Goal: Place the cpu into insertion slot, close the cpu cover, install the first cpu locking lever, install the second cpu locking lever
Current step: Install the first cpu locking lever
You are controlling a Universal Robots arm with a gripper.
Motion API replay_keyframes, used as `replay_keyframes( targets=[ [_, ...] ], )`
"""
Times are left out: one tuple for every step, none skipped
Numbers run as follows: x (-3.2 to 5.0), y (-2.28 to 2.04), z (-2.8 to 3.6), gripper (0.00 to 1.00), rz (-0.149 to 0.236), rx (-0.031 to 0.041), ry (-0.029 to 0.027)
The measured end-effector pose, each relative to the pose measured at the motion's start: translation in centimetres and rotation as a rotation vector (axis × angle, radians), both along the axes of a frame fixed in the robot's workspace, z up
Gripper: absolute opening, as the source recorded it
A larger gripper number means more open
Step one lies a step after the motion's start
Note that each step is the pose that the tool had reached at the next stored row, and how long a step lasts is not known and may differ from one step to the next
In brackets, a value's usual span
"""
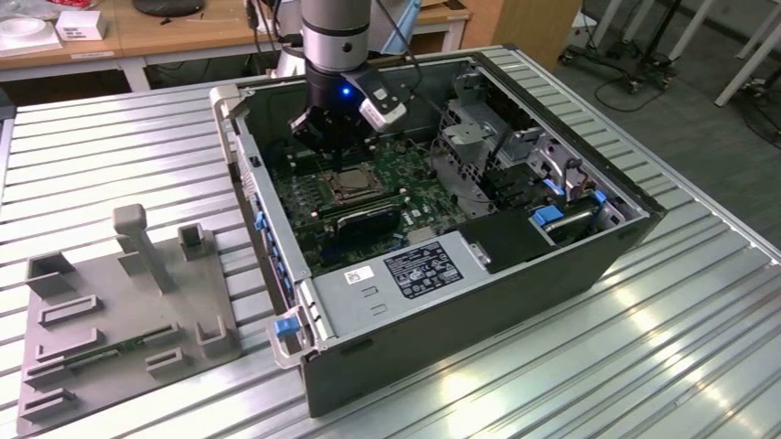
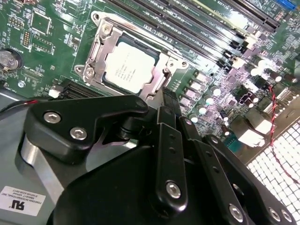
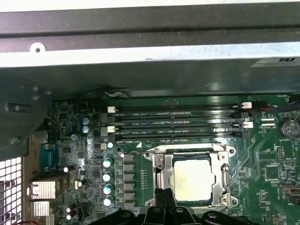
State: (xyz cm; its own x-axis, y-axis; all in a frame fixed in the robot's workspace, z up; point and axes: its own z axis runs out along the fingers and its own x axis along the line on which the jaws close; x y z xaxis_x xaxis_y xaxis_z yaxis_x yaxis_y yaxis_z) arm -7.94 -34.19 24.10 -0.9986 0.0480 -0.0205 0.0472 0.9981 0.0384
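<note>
The cpu [image 2: 129, 65] lies flat in the insertion slot [image 1: 351, 183] on the green board, its pale metal top facing up; the first wrist view shows the cpu [image 3: 192, 180] as well. The silver cpu cover [image 2: 101, 44] lies down around it as a frame, and the cover [image 3: 159, 164] shows the chip through its window. My gripper [image 2: 168, 101] hangs just above the socket's edge inside the open computer case, fingers together and holding nothing. In the exterior view the gripper [image 1: 332, 151] sits just behind the socket. I cannot make out how the locking levers stand.
Long black memory slots [image 3: 178, 124] run beside the socket. Case walls [image 1: 244, 165] enclose the board, with a metal drive cage [image 1: 488, 137] at the exterior view's right and a white-labelled silver-grey box [image 1: 422, 270] in front. A grey fixture plate [image 1: 123, 311] lies on the slatted table.
</note>
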Motion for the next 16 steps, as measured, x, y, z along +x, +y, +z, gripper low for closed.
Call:
replay_keyframes(
  targets=[
    [0.00,0.00,0.07,0.11,0.000,-0.0001,0.0001],
    [0.00,0.00,0.18,0.11,0.000,0.0000,0.0000],
    [0.00,0.00,0.32,0.11,0.000,0.0001,-0.0001],
    [0.00,0.00,0.48,0.11,0.000,0.0000,-0.0001],
    [0.00,0.00,0.67,0.11,0.000,0.0000,0.0000],
    [0.00,0.00,0.84,0.11,0.000,0.0000,0.0000],
    [0.00,0.00,0.96,0.11,0.000,0.0000,0.0000],
    [0.00,0.00,1.03,0.11,0.000,0.0001,-0.0001],
    [0.00,0.00,1.13,0.11,0.000,0.0001,-0.0001],
    [0.00,0.00,1.22,0.11,0.000,0.0001,-0.0001],
    [0.00,0.00,1.30,0.11,0.000,0.0001,-0.0001],
    [0.00,0.00,1.33,0.11,0.000,0.0002,-0.0003],
    [-0.03,0.01,1.32,0.11,0.000,0.0003,-0.0007],
    [-0.11,0.00,1.33,0.11,0.000,0.0002,-0.0013],
    [-0.26,0.00,1.34,0.11,0.000,0.0000,-0.0021],
    [-0.48,0.00,1.34,0.11,0.000,0.0000,-0.0030]
  ],
)
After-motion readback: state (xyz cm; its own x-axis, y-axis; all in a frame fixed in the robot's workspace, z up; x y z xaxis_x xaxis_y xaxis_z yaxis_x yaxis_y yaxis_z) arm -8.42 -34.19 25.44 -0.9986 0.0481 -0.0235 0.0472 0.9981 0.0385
